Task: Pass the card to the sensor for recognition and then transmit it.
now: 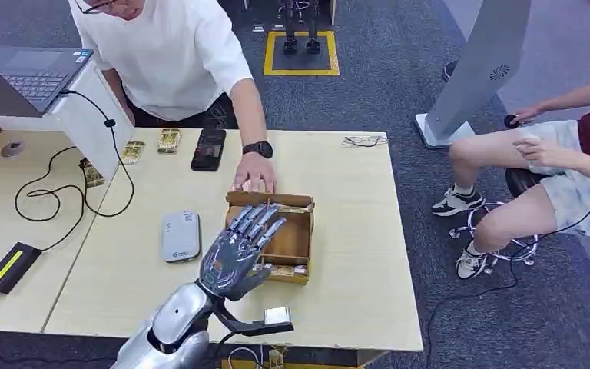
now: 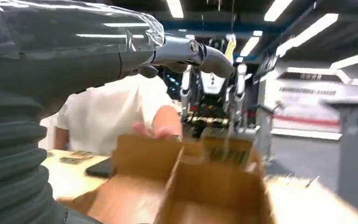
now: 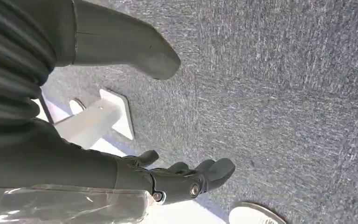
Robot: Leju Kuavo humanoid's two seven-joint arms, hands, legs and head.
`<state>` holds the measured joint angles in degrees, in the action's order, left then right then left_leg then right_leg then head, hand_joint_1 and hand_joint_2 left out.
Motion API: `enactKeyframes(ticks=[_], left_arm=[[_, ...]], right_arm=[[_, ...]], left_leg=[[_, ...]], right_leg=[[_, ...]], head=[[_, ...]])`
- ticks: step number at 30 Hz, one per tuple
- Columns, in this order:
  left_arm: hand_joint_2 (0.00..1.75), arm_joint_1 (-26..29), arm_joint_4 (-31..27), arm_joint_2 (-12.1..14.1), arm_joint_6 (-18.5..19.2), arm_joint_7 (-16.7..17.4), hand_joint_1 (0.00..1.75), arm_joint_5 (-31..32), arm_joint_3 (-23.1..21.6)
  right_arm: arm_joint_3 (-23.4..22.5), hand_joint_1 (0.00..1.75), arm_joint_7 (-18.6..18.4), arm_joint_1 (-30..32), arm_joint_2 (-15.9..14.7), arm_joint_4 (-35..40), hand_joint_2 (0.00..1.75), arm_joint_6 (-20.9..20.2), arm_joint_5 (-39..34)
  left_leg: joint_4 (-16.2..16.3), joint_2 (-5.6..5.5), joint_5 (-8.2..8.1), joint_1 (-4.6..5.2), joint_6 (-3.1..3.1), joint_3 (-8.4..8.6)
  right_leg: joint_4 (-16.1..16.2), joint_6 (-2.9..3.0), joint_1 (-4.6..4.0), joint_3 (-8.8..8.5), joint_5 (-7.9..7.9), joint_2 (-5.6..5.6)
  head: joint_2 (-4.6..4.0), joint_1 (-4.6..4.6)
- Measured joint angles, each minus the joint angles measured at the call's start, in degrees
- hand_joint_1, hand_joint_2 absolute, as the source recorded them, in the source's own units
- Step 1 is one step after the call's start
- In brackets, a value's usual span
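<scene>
My left hand (image 1: 238,250) hovers over the brown cardboard box (image 1: 301,240) with its fingers stretched out and apart, holding nothing. Gold-patterned cards stand in the box, one along the far wall (image 1: 293,208) and one at the near wall (image 1: 284,270). The left wrist view looks past my fingers (image 2: 205,53) into the box (image 2: 135,158), with a card (image 2: 227,152) upright at its far side. The grey sensor pad (image 1: 180,236) lies flat on the table left of the box. My right hand (image 3: 186,179) hangs over the carpet, fingers loosely extended and holding nothing.
A person in a white shirt rests a hand (image 1: 254,174) on the box's far edge. More cards (image 1: 169,140), a black phone (image 1: 209,148), a laptop (image 1: 34,75), cables and a power brick (image 1: 11,266) lie on the tables (image 1: 353,292). Another person sits at the right.
</scene>
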<state>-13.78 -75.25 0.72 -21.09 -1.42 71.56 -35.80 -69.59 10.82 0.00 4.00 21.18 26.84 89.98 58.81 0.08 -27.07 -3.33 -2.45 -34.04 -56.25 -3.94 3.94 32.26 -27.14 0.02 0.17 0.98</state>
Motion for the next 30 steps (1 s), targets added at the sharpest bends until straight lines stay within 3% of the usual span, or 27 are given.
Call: enactKeyframes(ticks=[16,27,30], left_arm=[[1.75,-0.36,10.88,1.09,0.9,4.5,0.0,6.86,0.0],[1.75,-0.37,12.39,1.18,-1.53,7.47,0.0,8.34,0.04],[1.75,-0.04,12.36,0.89,-4.25,8.65,0.0,8.1,0.55]], right_arm=[[2.27,0.0,-0.2,-0.31,-1.03,-1.33,1.75,0.57,0.0],[2.69,0.0,-0.44,-0.29,-1.31,-1.57,1.75,0.7,0.0],[2.69,0.0,-0.28,-0.26,-1.31,-1.57,1.75,0.66,0.0]], left_leg=[[0.0,0.0,0.0,0.0,0.0,-0.01],[0.0,-0.01,0.0,0.0,0.0,-0.01],[0.0,-0.01,0.0,0.0,0.0,-0.01]], right_leg=[[0.0,0.0,0.0,0.0,0.0,0.0],[0.0,0.0,0.0,-0.02,0.0,-0.03],[0.0,0.0,0.0,-0.02,0.0,-0.02]], head=[[0.0,0.02],[0.0,0.02],[0.0,0.02]])
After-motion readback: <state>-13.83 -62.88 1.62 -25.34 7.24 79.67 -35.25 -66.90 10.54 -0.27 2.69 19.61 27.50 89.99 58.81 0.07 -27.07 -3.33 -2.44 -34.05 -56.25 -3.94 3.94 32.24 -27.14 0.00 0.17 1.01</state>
